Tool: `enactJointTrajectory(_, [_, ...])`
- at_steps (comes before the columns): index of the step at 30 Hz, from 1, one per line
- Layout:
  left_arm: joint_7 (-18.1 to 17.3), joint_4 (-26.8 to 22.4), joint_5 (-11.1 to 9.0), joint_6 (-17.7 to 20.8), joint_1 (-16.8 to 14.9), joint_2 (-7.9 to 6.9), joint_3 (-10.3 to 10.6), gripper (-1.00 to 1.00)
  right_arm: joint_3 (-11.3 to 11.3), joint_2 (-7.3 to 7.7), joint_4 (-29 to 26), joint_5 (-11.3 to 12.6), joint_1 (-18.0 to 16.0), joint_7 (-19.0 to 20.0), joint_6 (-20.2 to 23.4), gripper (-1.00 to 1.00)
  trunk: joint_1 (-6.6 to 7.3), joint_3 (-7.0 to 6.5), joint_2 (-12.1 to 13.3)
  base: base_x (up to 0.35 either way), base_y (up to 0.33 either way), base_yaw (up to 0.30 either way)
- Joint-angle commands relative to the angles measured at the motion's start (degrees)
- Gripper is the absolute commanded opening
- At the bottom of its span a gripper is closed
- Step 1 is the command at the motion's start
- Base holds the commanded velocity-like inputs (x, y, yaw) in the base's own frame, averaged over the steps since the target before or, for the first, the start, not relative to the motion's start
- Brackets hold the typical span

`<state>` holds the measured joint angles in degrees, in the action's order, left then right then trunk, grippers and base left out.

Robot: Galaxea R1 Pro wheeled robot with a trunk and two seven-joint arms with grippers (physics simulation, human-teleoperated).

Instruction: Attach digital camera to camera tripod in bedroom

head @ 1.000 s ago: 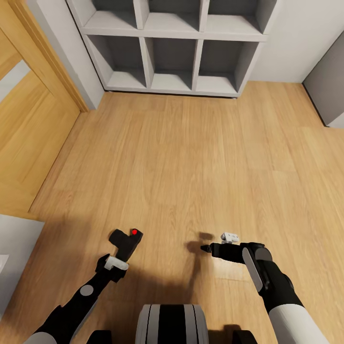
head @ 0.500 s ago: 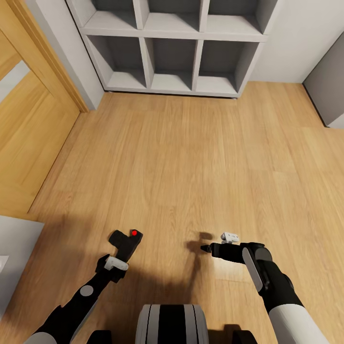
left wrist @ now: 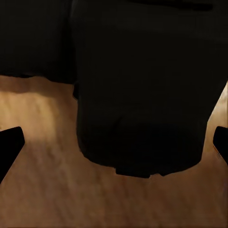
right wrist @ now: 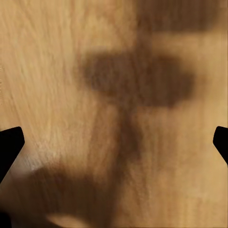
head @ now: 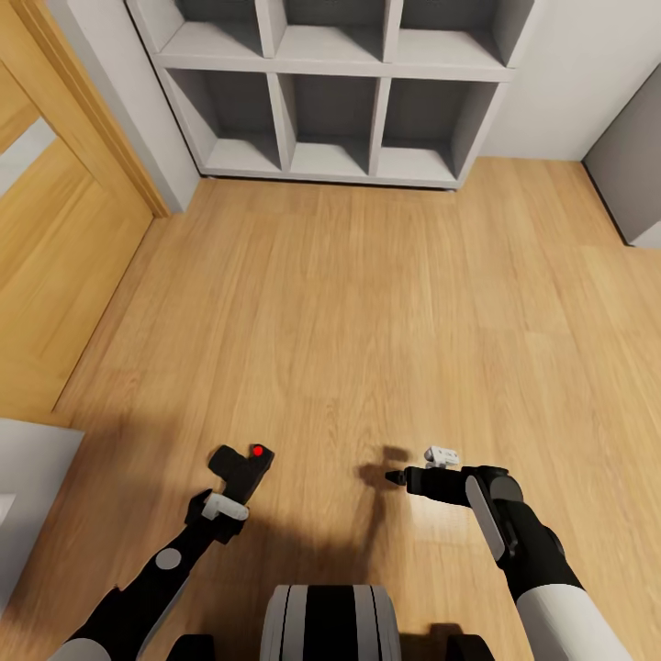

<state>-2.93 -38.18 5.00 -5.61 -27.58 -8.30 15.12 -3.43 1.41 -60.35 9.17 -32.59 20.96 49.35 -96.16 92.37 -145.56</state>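
1 matte-black boxy digital camera, left gripper clamped.

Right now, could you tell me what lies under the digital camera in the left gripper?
Beneath the digital camera, held by the left gripper, is light wood plank floor with a dark shadow. The patch of floor directly under its body is covered in both the head and left wrist views.

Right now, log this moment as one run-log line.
phase: in transit | left gripper: holding digital camera above wood floor | right gripper: empty | ahead: grey cube shelf
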Motion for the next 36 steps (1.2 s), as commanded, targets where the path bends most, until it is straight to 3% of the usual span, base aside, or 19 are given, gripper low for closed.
enactJointTrajectory(1, [0.0, 0.0, 0.6, -0.2, 0.0, -0.02, 0.1, 1.0, -0.1, -0.01, 0.0, 0.2, 0.0, 0.0, 0.3, 1.0, -0.01, 0.03, 0.0, 0.183, 0.0, 0.0])
enactJointTrajectory(17, [0.0, 0.0, 0.5, -0.2, 0.0, 0.11, 0.1, 1.0, -0.1, -0.01, 0.0, 0.2, 0.0, 0.0, 0.3, 1.0, -0.01, 0.03, 0.0, 0.059, 0.0, 0.0])
enactJointTrajectory(18, [0.0, 0.0, 0.5, -0.2, 0.0, 0.12, 0.0, -1.0, -0.1, -0.01, 0.0, 0.2, 0.0, 0.0, 0.3, 1.0, -0.01, 0.03, 0.0, 0.001, 0.0, 0.0])
enactJointTrajectory(31, [0.0, -0.2, 0.8, -0.1, 0.0, 0.35, 0.0, -1.0, 0.0, -0.09, 0.0, 0.4, 0.0, 0.0, 0.3, 1.0, -0.01, 0.03, 0.0, 0.0, 0.0, 0.0])
enactJointTrajectory(33, [0.0, -0.6, 0.9, -0.1, 0.0, 0.82, 0.0, -1.0, 0.0, -0.09, 0.0, 0.4, 0.0, 0.0, 0.3, 1.0, -0.01, 0.03, 0.0, 0.0, 0.0, 0.0])
enactJointTrajectory(34, [0.0, -2.0, 0.9, 1.3, 0.0, 2.15, -0.2, -1.0, 0.0, -0.03, 0.1, 0.3, 0.0, 0.2, 0.4, 1.0, -0.01, 0.03, 0.0, 0.0, 0.0, 0.0])
enactJointTrajectory(36, [0.4, -5.0, 0.9, 4.2, 0.0, 2.85, -0.4, -1.0, -0.1, -0.02, 0.1, 0.2, 0.0, 0.3, 0.4, 1.0, -0.01, 0.03, 0.0, 0.0, 0.0, 0.0])
